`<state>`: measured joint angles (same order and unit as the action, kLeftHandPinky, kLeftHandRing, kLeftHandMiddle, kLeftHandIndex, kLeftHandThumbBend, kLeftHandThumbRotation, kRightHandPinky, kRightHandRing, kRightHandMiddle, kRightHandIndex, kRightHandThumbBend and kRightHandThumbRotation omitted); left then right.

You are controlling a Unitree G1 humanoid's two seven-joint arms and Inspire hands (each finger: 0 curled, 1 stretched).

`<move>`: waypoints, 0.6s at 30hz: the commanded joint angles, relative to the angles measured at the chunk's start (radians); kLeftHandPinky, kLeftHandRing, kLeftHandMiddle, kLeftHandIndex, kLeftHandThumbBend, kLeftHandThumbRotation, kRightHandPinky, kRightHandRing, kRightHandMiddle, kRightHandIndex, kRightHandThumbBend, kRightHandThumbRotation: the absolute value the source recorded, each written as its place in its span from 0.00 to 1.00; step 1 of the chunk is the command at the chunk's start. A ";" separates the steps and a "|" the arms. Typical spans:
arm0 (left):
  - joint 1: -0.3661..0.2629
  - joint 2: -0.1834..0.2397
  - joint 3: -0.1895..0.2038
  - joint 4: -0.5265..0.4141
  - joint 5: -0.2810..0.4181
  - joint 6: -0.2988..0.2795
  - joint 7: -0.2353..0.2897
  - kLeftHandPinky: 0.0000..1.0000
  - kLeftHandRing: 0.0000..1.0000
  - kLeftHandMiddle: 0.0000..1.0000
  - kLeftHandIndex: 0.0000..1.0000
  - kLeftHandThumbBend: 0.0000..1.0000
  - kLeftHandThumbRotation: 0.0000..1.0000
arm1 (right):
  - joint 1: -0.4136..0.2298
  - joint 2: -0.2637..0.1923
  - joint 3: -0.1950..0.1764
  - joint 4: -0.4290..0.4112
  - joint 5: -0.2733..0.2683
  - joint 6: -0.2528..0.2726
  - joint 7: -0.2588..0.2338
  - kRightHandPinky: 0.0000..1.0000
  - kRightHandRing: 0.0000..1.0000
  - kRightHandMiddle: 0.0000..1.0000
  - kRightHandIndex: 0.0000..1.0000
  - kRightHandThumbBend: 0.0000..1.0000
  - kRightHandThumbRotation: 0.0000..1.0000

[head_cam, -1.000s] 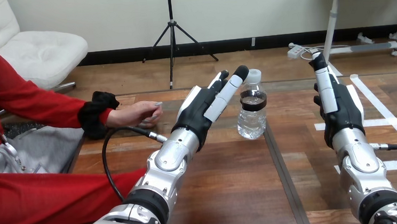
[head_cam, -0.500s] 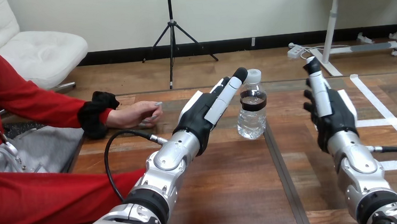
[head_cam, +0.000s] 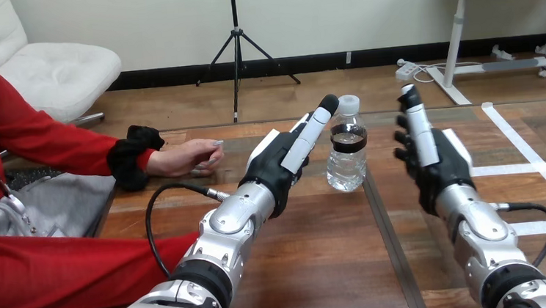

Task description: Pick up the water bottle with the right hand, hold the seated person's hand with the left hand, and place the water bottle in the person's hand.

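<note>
Over the wooden table (head_cam: 323, 268), left hand (head_cam: 285, 157) and right hand (head_cam: 432, 160) raised, fingers straight, holding nothing. At the table's left edge, person's hand (head_cam: 186, 159) resting. Between the robot hands, water bottle (head_cam: 346, 152) upright, nearer the left.

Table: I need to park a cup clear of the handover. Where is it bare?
Bare wood lies in the middle of the table, nearer than the water bottle, and at the right past the right hand, by the white tape. It is crowded from the person's hand across the left hand to the bottle.
</note>
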<state>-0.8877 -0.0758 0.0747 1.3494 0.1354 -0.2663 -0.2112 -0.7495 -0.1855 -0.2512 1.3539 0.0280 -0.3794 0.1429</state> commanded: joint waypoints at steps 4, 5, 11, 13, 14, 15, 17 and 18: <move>-0.070 -0.033 0.034 0.004 -0.033 0.014 -0.020 1.00 1.00 1.00 1.00 0.91 1.00 | -0.061 0.011 0.005 -0.026 -0.004 0.006 0.010 1.00 1.00 1.00 1.00 0.91 1.00; -0.069 -0.034 0.037 0.004 -0.037 0.018 -0.028 1.00 1.00 1.00 1.00 0.91 1.00 | -0.061 0.013 0.006 -0.025 -0.005 0.008 0.012 1.00 1.00 1.00 1.00 0.91 1.00; -0.064 -0.037 0.048 0.003 -0.044 0.021 -0.050 1.00 1.00 1.00 1.00 0.97 1.00 | -0.056 0.017 0.012 -0.025 -0.012 0.010 0.014 1.00 1.00 1.00 1.00 0.94 1.00; -0.062 -0.037 0.047 0.002 -0.044 0.019 -0.050 1.00 1.00 1.00 1.00 0.98 1.00 | -0.055 0.018 0.013 -0.026 -0.013 0.009 0.014 1.00 1.00 1.00 1.00 0.95 1.00; -0.061 -0.037 0.047 0.002 -0.045 0.017 -0.052 1.00 1.00 1.00 1.00 0.98 1.00 | -0.053 0.018 0.015 -0.026 -0.016 0.006 0.015 1.00 1.00 1.00 1.00 0.95 1.00; -0.060 -0.037 0.047 0.002 -0.046 0.015 -0.054 1.00 1.00 1.00 1.00 0.98 1.00 | -0.052 0.019 0.017 -0.026 -0.018 0.004 0.016 1.00 1.00 1.00 1.00 0.96 1.00; -0.058 -0.037 0.047 0.001 -0.047 0.012 -0.058 1.00 1.00 1.00 1.00 0.97 1.00 | -0.050 0.020 0.017 -0.026 -0.018 0.001 0.019 1.00 1.00 1.00 1.00 0.98 1.00; -0.057 -0.036 0.047 0.000 -0.047 0.011 -0.060 1.00 1.00 1.00 1.00 0.96 1.00 | -0.049 0.021 0.016 -0.027 -0.018 -0.001 0.021 1.00 1.00 1.00 1.00 0.98 1.00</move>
<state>-0.8877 -0.0772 0.1044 1.3496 0.1055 -0.2441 -0.2633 -0.7495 -0.1627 -0.2405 1.3539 0.0140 -0.3661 0.1564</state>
